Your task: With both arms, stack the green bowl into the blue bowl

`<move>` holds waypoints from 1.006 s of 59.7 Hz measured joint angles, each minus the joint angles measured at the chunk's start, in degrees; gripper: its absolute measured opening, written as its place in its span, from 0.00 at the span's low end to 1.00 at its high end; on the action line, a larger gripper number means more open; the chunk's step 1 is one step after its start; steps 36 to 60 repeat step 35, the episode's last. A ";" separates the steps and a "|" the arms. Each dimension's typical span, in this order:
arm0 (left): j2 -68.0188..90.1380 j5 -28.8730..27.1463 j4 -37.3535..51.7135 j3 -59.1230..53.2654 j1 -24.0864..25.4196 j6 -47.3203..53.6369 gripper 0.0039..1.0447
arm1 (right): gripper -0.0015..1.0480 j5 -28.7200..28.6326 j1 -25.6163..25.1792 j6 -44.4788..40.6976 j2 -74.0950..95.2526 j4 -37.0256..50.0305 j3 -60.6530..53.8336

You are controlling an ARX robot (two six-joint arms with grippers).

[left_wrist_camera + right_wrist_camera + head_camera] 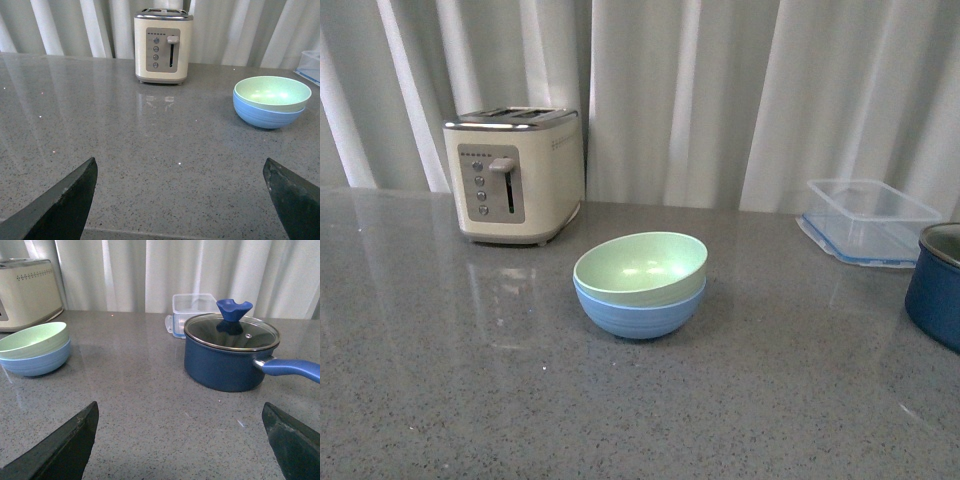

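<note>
The pale green bowl sits nested inside the light blue bowl, slightly tilted, on the grey table's middle. The pair also shows in the left wrist view, green bowl in blue bowl, and in the right wrist view, green bowl in blue bowl. Neither arm shows in the front view. My left gripper is open and empty, well short of the bowls. My right gripper is open and empty, apart from the bowls.
A cream toaster stands at the back left. A clear blue-rimmed container lies at the back right. A dark blue pot with glass lid and handle stands at the right. White curtains hang behind.
</note>
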 joint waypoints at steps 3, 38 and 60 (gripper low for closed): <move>0.00 0.00 0.00 0.00 0.00 0.00 0.94 | 0.90 -0.02 0.00 0.00 0.00 0.00 0.00; 0.00 0.00 0.00 0.00 0.00 0.00 0.94 | 0.90 -0.02 0.00 0.00 0.00 0.00 0.00; 0.00 0.00 0.00 0.00 0.00 0.00 0.94 | 0.90 -0.02 0.00 0.00 0.00 0.00 0.00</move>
